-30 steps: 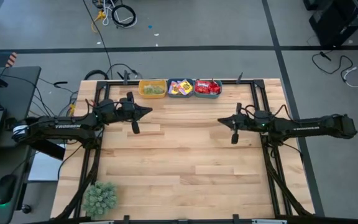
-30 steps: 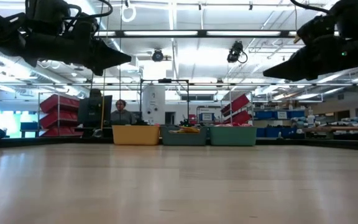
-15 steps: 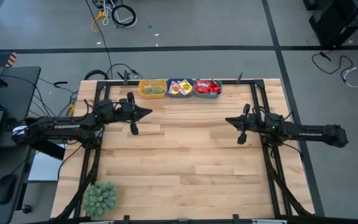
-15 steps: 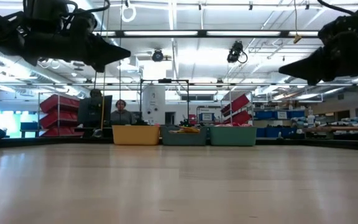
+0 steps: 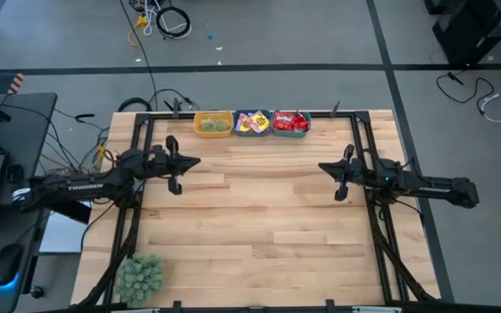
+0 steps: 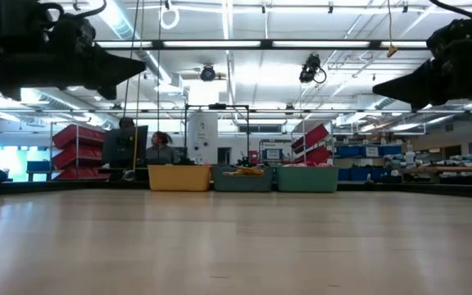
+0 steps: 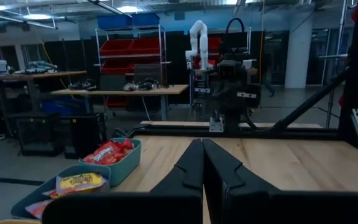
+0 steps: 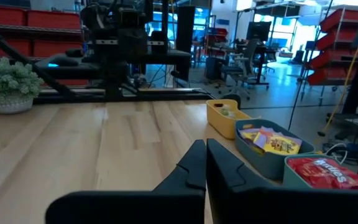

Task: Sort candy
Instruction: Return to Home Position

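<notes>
The candy lies in three bins in a row at the table's far edge. Pale green pieces fill the yellow bin, yellow packets the middle teal bin, red packets the right teal bin. The left wrist view shows the red packets and yellow packets; the right wrist view shows the yellow packets and red packets. My left gripper hovers shut over the table's left part. My right gripper hovers shut over its right part. Their tips point toward each other, and both hold nothing.
A green fuzzy plant ball stands at the table's near left corner, also in the right wrist view as a potted plant. Black frame rails run along the table's sides. Bare wood lies between the two grippers. A person sits behind the bins.
My right arm has drawn back toward the table's right edge, staying shut. My left arm has drawn back toward the left edge and slightly toward the near edge, also shut. The candy and bins have stayed where they were.
</notes>
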Robot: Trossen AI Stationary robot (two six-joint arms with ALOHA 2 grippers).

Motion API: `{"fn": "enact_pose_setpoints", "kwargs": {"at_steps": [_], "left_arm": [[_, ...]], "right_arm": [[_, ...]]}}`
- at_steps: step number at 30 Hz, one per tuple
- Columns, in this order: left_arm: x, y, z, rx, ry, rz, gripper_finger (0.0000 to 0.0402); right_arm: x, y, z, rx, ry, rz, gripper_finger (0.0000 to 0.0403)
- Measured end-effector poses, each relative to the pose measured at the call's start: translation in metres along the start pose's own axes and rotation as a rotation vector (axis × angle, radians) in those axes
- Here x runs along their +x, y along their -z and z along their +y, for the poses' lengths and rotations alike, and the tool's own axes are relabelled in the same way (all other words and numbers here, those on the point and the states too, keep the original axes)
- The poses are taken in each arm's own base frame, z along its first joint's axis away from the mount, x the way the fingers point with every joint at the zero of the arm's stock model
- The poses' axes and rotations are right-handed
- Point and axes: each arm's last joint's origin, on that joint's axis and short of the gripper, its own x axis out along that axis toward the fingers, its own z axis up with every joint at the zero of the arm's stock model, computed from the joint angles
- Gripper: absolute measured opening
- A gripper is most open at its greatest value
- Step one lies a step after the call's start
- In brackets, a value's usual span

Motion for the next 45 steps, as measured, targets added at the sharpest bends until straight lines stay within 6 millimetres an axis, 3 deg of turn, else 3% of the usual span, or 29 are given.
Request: {"fn": "enact_pose_setpoints", "kwargs": {"at_steps": [12,22,26,31,45], "left_arm": [[-0.021,0.005,-0.003,0.024,-0.049,-0.009,0.0000],[-0.047,0.002,-0.003,0.027,-0.246,-0.028,0.0000],[-0.046,0.005,-0.004,0.028,-0.248,0.010,0.0000],[-0.048,0.014,-0.001,-0.016,-0.379,0.092,0.0000],[-0.047,0.017,-0.001,-0.009,-0.382,0.127,0.0005]], "right_arm": [[0.001,0.001,0.000,-0.003,0.001,0.008,0.0000],[0.000,0.001,0.000,-0.015,-0.001,0.007,0.0000],[0.000,0.000,0.000,-0.013,0.001,0.003,0.0000],[0.000,0.000,-0.003,-0.013,0.029,0.001,0.0000],[0.003,0.004,-0.007,-0.001,0.078,0.045,0.0001]]}}
